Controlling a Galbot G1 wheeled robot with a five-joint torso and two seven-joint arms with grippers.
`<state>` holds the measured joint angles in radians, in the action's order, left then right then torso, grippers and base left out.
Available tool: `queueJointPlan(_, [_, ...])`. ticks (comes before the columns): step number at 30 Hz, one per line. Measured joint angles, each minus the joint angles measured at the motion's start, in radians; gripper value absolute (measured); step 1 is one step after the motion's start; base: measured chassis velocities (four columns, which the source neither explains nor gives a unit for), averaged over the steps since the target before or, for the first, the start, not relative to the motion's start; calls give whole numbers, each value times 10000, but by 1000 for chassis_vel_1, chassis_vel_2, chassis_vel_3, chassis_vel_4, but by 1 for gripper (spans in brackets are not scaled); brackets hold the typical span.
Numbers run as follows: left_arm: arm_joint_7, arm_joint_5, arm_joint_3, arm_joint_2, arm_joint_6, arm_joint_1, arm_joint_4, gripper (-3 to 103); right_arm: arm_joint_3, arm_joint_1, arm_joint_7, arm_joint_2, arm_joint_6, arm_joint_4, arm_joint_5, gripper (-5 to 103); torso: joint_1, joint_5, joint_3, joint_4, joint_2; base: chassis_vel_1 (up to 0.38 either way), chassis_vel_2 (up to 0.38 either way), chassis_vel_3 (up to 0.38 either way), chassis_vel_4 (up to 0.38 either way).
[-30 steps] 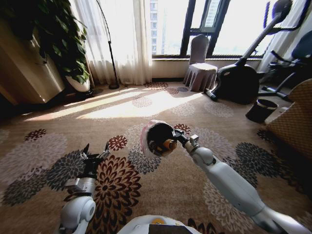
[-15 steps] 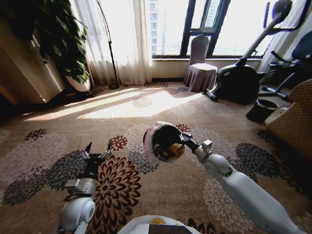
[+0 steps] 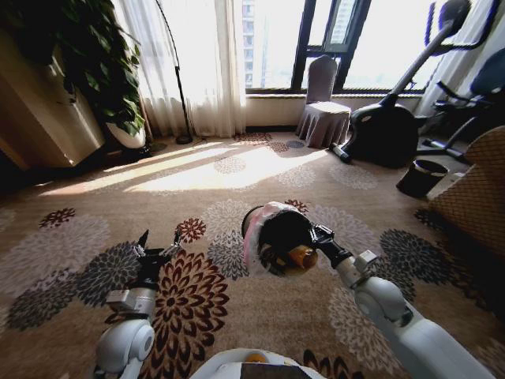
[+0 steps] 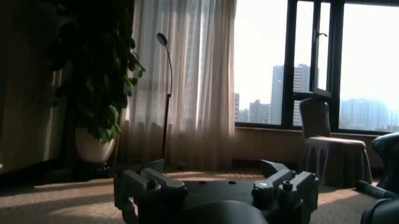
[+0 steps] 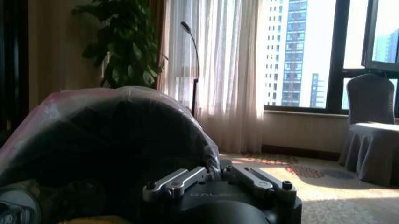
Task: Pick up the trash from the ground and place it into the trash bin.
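The floral-patterned carpet runs wide and sunlit to the curtained windows, with open floor all around. Up off it, the small round black bin lined with a crinkled pinkish plastic bag tips its mouth toward the robot, yellowish trash lying inside. The right tool is pinching the bin's rim. Lower left, the left tool hovers over the carpet, fingers spread.

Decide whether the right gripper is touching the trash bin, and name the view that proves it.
Touching. In the right wrist view the right gripper has its fingers closed against the bag-lined rim of the trash bin; the head view shows the bin carried tilted above the carpet.
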<state>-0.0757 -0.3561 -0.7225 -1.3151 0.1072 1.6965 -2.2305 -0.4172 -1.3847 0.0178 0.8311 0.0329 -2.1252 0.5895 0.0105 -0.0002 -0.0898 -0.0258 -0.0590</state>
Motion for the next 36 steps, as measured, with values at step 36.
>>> queueJointPlan(36, [-5, 2, 3, 2, 6, 2, 14, 100, -1377, -3803, 4, 2818, 564, -2505, -1680, 0, 0, -1, 1, -1, 1, 90, -161, -87, 162])
